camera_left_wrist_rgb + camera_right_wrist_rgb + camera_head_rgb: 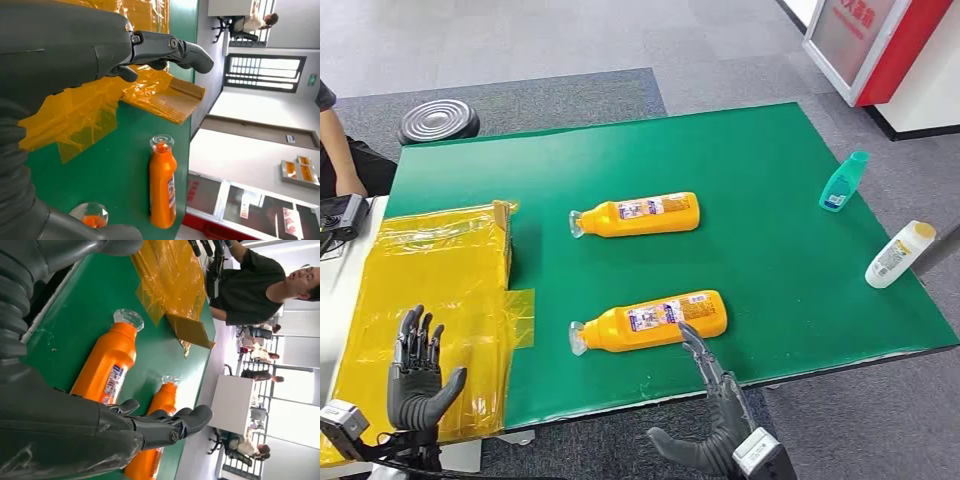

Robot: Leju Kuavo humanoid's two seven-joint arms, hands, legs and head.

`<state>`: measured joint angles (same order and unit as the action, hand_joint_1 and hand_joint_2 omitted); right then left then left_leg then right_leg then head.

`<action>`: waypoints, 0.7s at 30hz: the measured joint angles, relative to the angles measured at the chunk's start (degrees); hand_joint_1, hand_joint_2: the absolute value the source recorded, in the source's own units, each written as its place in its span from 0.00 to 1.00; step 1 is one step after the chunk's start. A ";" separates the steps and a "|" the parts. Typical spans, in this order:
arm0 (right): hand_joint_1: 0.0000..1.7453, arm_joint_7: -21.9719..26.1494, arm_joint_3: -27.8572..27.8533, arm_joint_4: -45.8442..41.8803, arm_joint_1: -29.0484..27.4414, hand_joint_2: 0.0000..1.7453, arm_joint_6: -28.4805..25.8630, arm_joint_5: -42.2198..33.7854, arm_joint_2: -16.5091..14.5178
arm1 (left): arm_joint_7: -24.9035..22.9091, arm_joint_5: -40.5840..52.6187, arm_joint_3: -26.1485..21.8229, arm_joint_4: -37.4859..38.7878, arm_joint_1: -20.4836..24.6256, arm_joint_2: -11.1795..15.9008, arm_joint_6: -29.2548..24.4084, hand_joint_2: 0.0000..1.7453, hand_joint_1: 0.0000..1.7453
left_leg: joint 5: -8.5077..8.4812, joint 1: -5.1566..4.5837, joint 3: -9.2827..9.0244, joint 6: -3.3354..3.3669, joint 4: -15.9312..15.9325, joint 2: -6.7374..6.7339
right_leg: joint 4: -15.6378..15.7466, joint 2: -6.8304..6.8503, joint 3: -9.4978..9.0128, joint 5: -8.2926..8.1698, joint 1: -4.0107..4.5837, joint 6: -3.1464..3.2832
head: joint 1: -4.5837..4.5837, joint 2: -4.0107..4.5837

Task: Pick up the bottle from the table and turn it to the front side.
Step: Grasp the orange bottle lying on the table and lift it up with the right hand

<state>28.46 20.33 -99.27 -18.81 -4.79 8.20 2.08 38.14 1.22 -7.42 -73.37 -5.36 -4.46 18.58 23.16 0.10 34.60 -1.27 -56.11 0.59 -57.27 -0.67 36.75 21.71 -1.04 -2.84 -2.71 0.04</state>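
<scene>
The right robot hand [712, 415] is held open just beside the nearer orange bottle [652, 322], probably lined up for a grab. Nothing's gripped yet. The left robot hand [416, 370] is kept open too, well away from that bottle.

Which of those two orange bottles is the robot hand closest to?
The nearer orange bottle, lying at the table's front edge. The right robot hand has its fingertips right beside it, while the farther orange bottle lies well beyond, toward the middle of the green table.

Dark grey robot hands, many-fingered and jointed.
Left hand [416, 375] and right hand [712, 405] moulded in matte charcoal plastic, with thick thumbs, slim segmented fingers [171, 47], round pivot screws at the knuckles, ribbed grey wrist covers [15, 300], and small silver-grey wrist modules.
</scene>
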 joint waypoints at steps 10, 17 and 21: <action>0.00 0.02 0.39 0.02 0.48 1.00 -0.26 -0.13 0.21 | 0.02 0.08 -0.09 0.00 0.08 0.00 0.00 1.00 0.00 | 0.00 0.00 0.00 0.00 0.00 0.00 | 0.00 0.00 0.00 0.00 0.00 0.00 | 0.00 0.01; 0.00 -0.50 0.38 -0.01 1.00 1.00 -3.56 3.87 0.26 | 0.02 -0.04 -0.28 -0.01 0.03 0.03 0.27 1.00 0.00 | 0.00 0.00 0.01 0.00 0.00 0.00 | 0.00 0.00 -0.01 0.00 0.00 0.00 | 0.00 0.00; 0.00 -4.89 0.34 -0.26 3.61 1.00 -8.60 15.68 0.77 | 0.02 -0.74 -1.71 -0.34 -0.44 0.37 2.19 1.00 0.00 | -0.02 0.00 0.00 -0.02 0.00 -0.01 | -0.01 -0.01 -0.01 -0.02 0.00 0.01 | -0.01 0.01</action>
<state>23.57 20.67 -99.54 -15.19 -13.38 23.87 2.85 38.16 0.48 -9.13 -73.72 -5.79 -4.09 20.77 23.13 0.10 34.59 -1.29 -56.11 0.58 -57.28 -0.69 36.74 21.69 -1.04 -2.83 -2.72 0.05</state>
